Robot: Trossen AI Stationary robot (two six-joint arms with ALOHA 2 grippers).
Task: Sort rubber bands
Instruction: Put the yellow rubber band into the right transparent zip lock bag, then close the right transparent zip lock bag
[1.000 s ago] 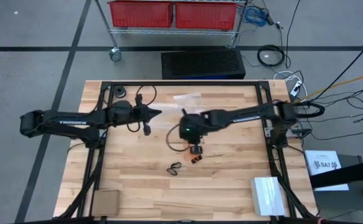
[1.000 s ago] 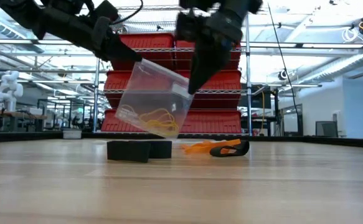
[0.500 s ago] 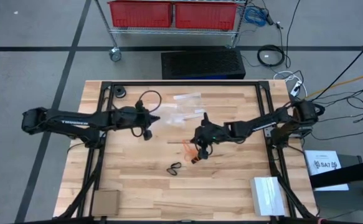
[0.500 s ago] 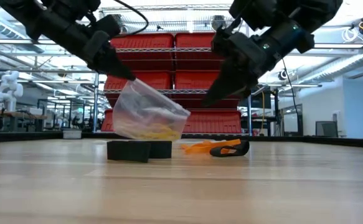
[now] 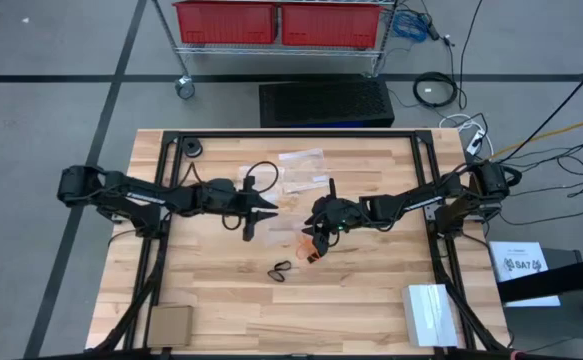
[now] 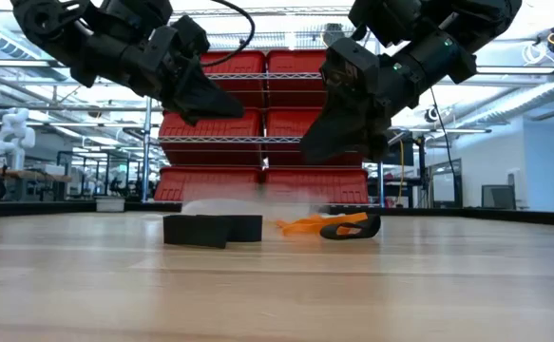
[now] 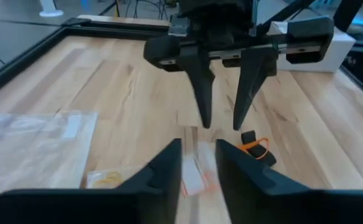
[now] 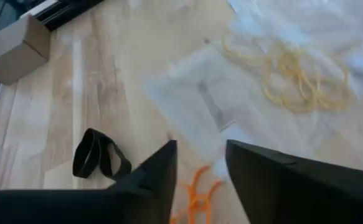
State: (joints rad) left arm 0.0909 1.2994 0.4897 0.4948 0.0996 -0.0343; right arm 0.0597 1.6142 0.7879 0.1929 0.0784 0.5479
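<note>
A clear bag (image 8: 200,106) holding pale tan rubber bands (image 8: 293,78) lies flat on the table between my two grippers, showing as a faint blur in the low view (image 6: 248,203). Orange-red bands (image 5: 307,246) and black bands (image 5: 279,268) lie loose on the wood toward the near side. My left gripper (image 5: 269,213) hovers open just left of the bag, pointing at the right arm. My right gripper (image 5: 317,232) hangs open over the orange-red bands, tilted down. Neither touches anything.
More clear bags (image 5: 301,157) lie flat toward the far edge. A small brown box (image 5: 169,325) and a white box (image 5: 429,313) sit at the near corners. A black frame (image 5: 161,240) runs round the table. Bare wood lies along the near side.
Both grippers held the bag up a second ago. The right one let go first, swung toward the table's right and sank. Then my left gripper moved right and down and opened, and the bag has fallen flat on the table.
</note>
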